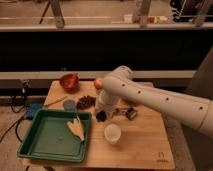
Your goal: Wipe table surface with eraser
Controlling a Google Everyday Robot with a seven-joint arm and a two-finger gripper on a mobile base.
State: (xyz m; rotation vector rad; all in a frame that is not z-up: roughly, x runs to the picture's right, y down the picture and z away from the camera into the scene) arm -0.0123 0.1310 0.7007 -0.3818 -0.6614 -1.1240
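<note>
The light-wood table surface (142,147) fills the lower middle of the camera view, with a small dark logo mark (161,159) at its near right corner. My white arm reaches in from the right, and the gripper (102,116) points down well above the tabletop near its centre, beside the tray's far right corner. A small block with a dark face and a pale edge, apparently the eraser (131,113), lies on the wood just right of the gripper and apart from it.
A green tray (37,145) holding a banana (76,128) covers the table's left front. A white cup (112,133) stands in front of the gripper. Behind it are dark grapes (86,102), a red bowl (69,80), an orange fruit (98,83) and a grey-headed utensil (68,104).
</note>
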